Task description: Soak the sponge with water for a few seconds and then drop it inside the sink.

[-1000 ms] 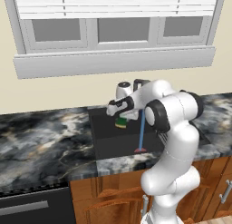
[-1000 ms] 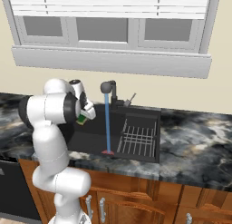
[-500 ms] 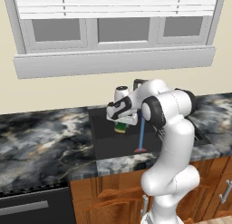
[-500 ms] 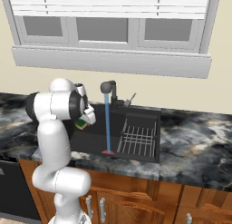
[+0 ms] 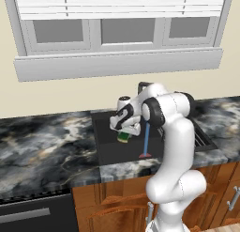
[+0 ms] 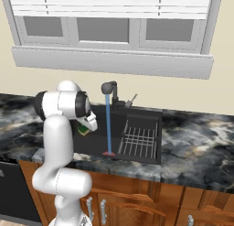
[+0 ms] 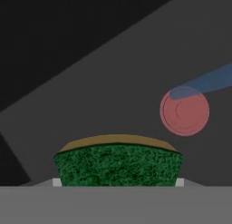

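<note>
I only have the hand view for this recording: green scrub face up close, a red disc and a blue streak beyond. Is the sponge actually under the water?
Observer: No. In the left base view the sponge hangs beside the water, apart from it.
Operator: Where does the stream come from?
Observer: A dark faucet at the back of the sink.
Operator: Anything else in the basin?
Observer: A wire dish rack fills its other side, past the stream.

Green-and-yellow sponge (image 7: 118,166), charcoal sink (image 7: 113,82), red drain (image 7: 184,110).
</note>
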### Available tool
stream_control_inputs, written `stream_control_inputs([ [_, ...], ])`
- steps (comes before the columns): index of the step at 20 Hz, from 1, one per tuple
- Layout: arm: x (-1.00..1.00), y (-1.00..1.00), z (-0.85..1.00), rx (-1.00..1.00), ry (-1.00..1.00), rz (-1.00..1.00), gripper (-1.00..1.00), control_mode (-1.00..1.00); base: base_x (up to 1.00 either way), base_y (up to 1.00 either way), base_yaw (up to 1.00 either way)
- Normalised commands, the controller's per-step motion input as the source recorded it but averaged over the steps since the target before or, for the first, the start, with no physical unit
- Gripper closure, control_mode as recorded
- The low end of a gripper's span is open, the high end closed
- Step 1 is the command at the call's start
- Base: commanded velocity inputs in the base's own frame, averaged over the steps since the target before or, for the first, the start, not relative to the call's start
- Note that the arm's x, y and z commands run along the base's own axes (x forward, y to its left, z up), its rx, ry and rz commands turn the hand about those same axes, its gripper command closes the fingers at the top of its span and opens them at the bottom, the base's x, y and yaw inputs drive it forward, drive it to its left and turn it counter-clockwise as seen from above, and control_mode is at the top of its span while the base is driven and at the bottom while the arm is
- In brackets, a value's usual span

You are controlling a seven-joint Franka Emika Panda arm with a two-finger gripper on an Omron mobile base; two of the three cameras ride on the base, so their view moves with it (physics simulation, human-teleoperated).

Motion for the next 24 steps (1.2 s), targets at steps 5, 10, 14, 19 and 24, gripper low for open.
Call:
stream_control_inputs([
  [5, 0.19, 0.00, -0.34, 0.00, 0.00, -0.06, 1.00, -1.00, 0.00, 0.00, 0.00],
  [10, 0.30, 0.00, -0.33, -0.01, 0.00, -0.04, 1.00, -1.00, 0.00, 0.00, 0.00],
  [14, 0.39, 0.00, -0.21, -0.01, 0.00, -0.02, 1.00, -1.00, 0.00, 0.00, 0.00],
  [19, 0.21, 0.01, -0.12, 0.00, 0.00, -0.01, 1.00, -1.00, 0.00, 0.00, 0.00],
  [24, 0.10, 0.01, -0.23, 0.00, 0.03, -0.01, 1.00, -1.00, 0.00, 0.00, 0.00],
])
